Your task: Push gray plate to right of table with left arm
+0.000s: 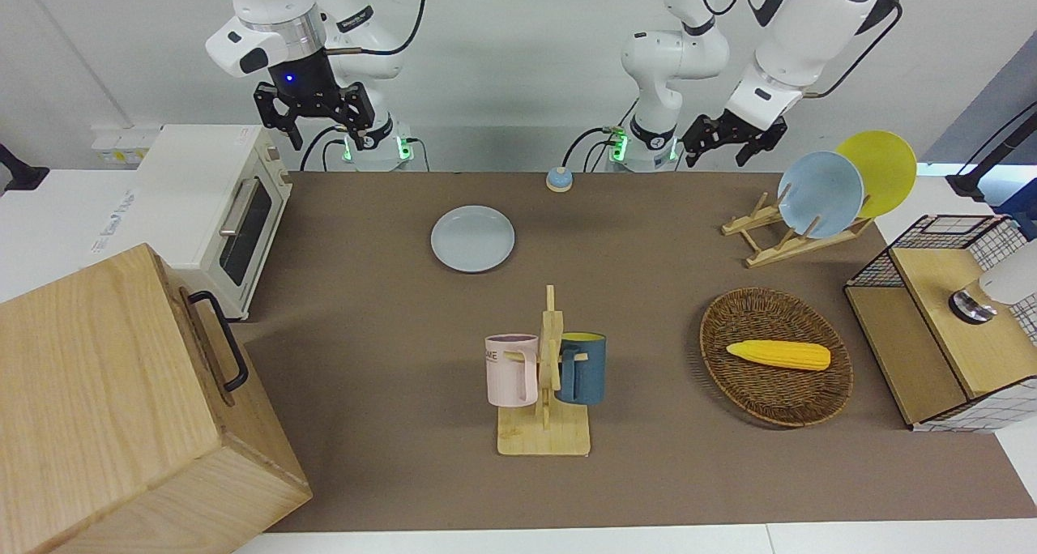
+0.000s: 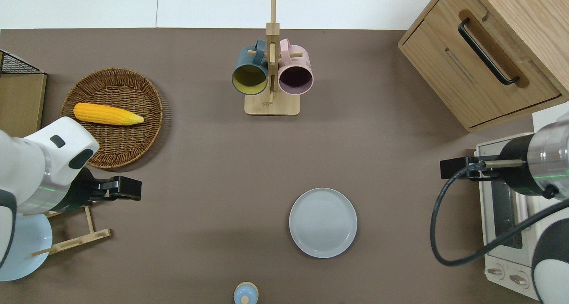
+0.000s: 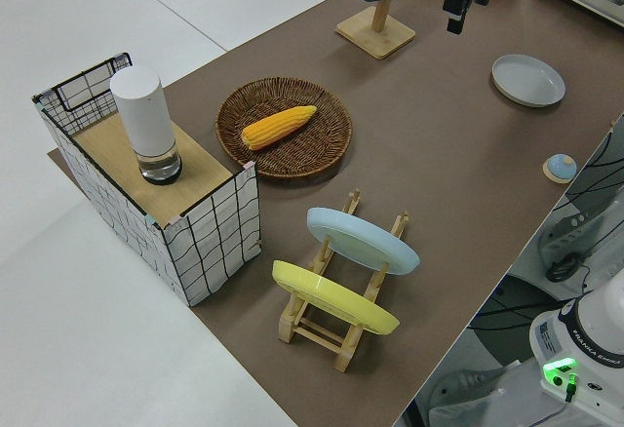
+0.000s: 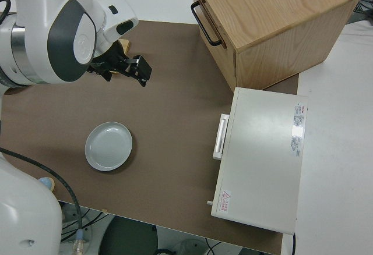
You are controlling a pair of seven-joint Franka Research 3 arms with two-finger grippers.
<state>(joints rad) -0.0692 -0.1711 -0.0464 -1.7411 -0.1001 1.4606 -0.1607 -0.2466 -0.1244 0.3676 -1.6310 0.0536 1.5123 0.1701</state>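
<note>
The gray plate (image 1: pixel 472 238) (image 2: pixel 322 222) (image 3: pixel 527 80) (image 4: pixel 108 145) lies flat on the brown table (image 1: pixel 389 457), near the robots' edge and a little toward the right arm's end. My left gripper (image 1: pixel 721 151) (image 2: pixel 126 188) hangs in the air over bare mat beside the wooden dish rack, well apart from the plate. Its fingers look open and hold nothing. My right arm is parked, its gripper (image 1: pixel 324 137) open and empty.
A mug rack (image 1: pixel 544 376) with a pink and a blue mug stands mid-table, farther from the robots than the plate. A wicker basket (image 1: pixel 775 392) with a corn cob, a dish rack (image 1: pixel 778 242), a toaster oven (image 1: pixel 219 206), a wooden cabinet (image 1: pixel 121 408) and a small blue knob (image 1: pixel 559 180) surround it.
</note>
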